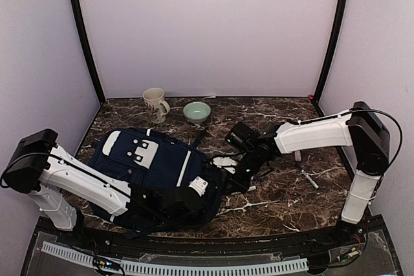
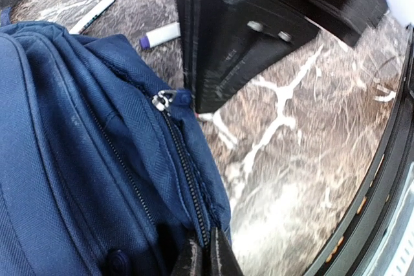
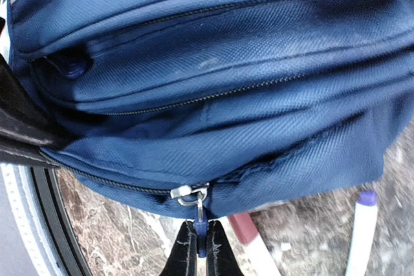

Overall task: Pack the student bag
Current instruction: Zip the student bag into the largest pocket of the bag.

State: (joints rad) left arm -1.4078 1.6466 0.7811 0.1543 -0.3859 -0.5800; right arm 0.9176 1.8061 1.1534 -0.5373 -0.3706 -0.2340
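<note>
The student bag (image 1: 155, 159) lies flat on the marble bench (image 1: 284, 198), left of centre. Its front pocket faces up and its zipped edge is turned towards the right arm. A mug (image 1: 154, 103) and a bowl (image 1: 196, 112) stand beyond it near the back wall. A purple-capped marker (image 3: 361, 237) lies on the bench just beside the bag's edge, and a thin pen (image 1: 309, 179) lies further right.

The right gripper (image 3: 199, 253) is pressed together on the small blue zip pull (image 3: 201, 223), which hangs from the metal slider (image 2: 162, 100) at the lower edge of the bag. The left gripper (image 2: 207, 260) is closed on the bag itself. A fold of navy fabric is pinched at the zip track, some way along from the slider. In both wrist views the teeth between slider and left gripper appear meshed.

The step in hand is judged to be the opening of a compartment. Nothing can be seen to have been packed, and the loose things are outside the bag, so the task is judged to be at an early stage.

The next move calls for the pull to be drawn along the track, following its curve rather than dragged straight. The fabric must be kept taut by the left gripper so that the bag is not dragged across the bench. The pull is small and could slip from the fingers, and slack fabric could be caught in the slider.
</note>
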